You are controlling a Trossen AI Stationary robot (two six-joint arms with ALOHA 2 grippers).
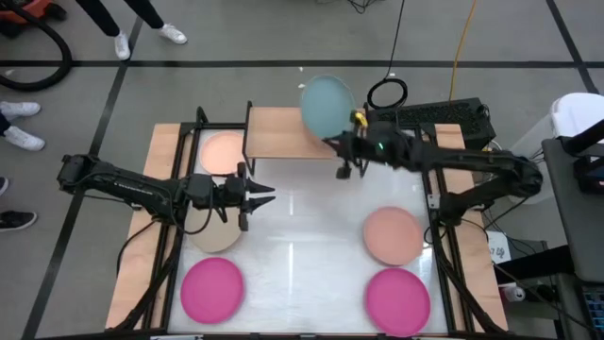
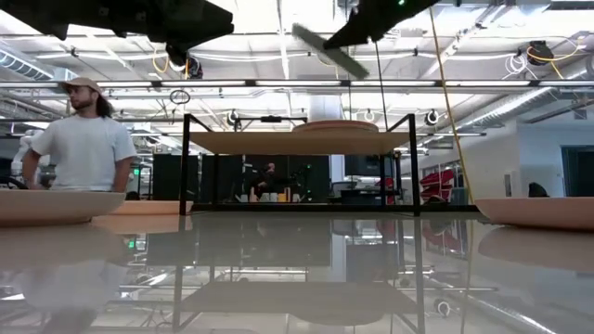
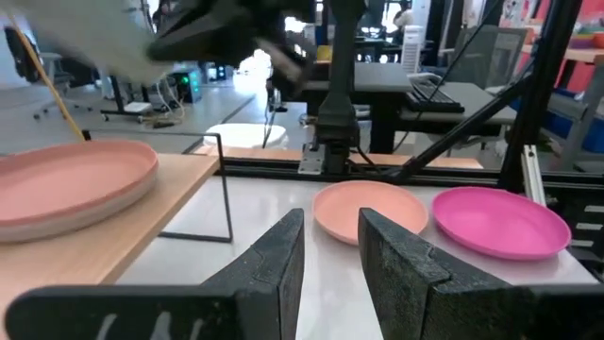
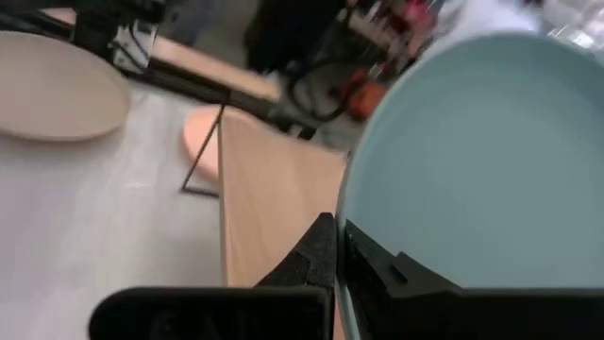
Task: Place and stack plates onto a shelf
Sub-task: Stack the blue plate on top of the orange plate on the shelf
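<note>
My right gripper (image 1: 338, 142) is shut on a grey-green plate (image 1: 327, 102), which it holds over the right part of the light-wood shelf (image 1: 283, 132). In the low view that plate (image 2: 327, 48) hangs tilted above the shelf (image 2: 297, 141). A peach plate (image 1: 225, 151) lies flat on the table left of the shelf. My left gripper (image 1: 257, 195) hovers open and empty over the table in front of the shelf, above a beige plate (image 1: 215, 233) that lies on the table. A peach plate (image 1: 394, 236) and two magenta plates (image 1: 212, 288) (image 1: 397, 298) also lie flat on the table. My right gripper (image 4: 340, 253) pinches the grey-green plate's rim (image 4: 351, 222) on the plate's near side, one finger on each face. The fingers come from the table's right and near side, roughly level. The plate is lifted clear and tilted, and it reaches away from the fingers over the shelf.
The shelf stands on thin black legs (image 3: 226, 189) near the table's far edge. Wooden strips and black frame rails (image 1: 442, 236) run along both table sides. A keyboard (image 1: 444, 115) sits beyond the far right corner. A person (image 2: 83, 139) stands behind the table. The white middle of the table (image 1: 302, 236) holds no plates.
</note>
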